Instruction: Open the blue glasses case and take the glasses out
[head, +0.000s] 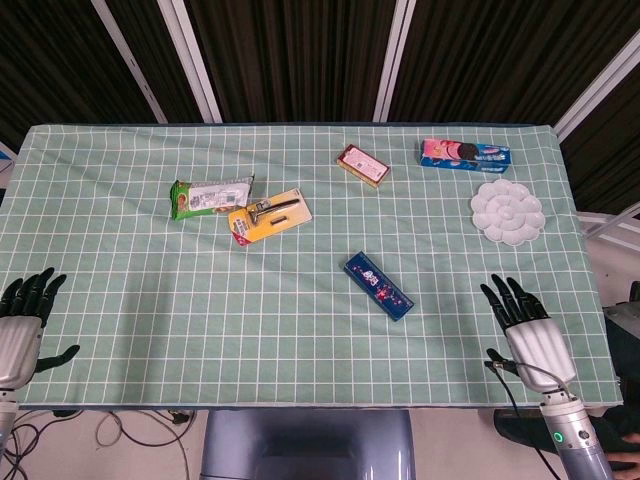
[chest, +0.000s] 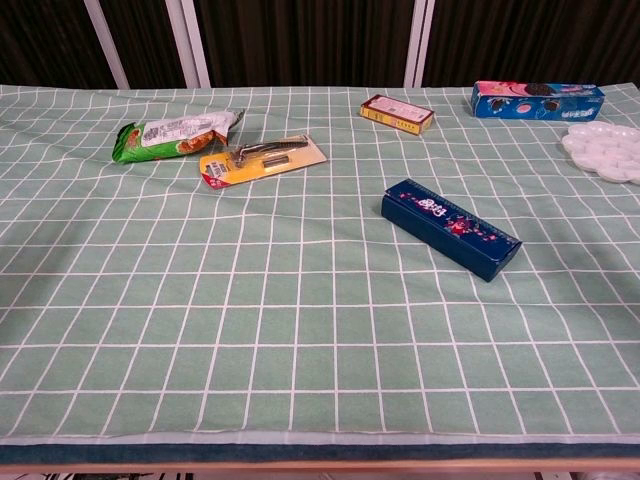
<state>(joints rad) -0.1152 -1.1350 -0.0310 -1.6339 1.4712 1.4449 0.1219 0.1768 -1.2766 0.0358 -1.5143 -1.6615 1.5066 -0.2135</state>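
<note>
Head view, looking down on a table covered by a pale green cloth with a white grid (head: 150, 330). The long, dark blue rectangular glasses case with a small floral pattern on its lid (head: 379, 285) lies closed, a little right of centre, angled diagonally with one end toward the back left. The right hand (head: 525, 330) rests near the front right edge, fingers spread and holding nothing, well apart from the case. The left hand (head: 22, 315) sits at the front left edge, fingers also apart and empty, much farther away.

Nothing of the task appears done yet; the case is untouched.

The risks, as a judgement: the case is low, smooth and diagonal, so a one-handed pull at the lid could slide or spin it across the cloth instead of opening it. The cloth shows soft wrinkles and may bunch under a push. I cannot tell which long side carries the hinge, so prying from the wrong edge could tip the case over.
</note>
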